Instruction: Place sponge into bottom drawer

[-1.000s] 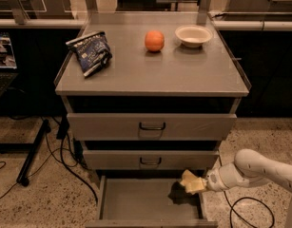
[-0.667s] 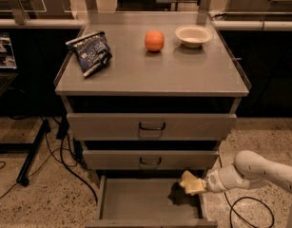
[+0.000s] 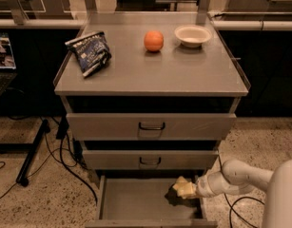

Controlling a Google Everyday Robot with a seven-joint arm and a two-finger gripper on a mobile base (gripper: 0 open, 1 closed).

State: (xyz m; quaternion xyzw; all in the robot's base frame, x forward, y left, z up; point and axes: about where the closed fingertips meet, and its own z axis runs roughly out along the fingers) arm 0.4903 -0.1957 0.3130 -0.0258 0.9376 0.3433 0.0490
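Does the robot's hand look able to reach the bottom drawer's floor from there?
Probably yes: the hand, holding the sponge, hangs over the open bottom drawer, with nothing in between.

one view | high front, facing down at cabinet (image 3: pixel 150 77) | tool (image 3: pixel 193 190) low right

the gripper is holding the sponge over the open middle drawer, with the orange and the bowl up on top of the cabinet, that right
Not quite. The middle drawer is shut. The open one is the bottom drawer, and the gripper holds the sponge over its right side, as the camera view shows. The orange and the bowl do sit on top of the cabinet.
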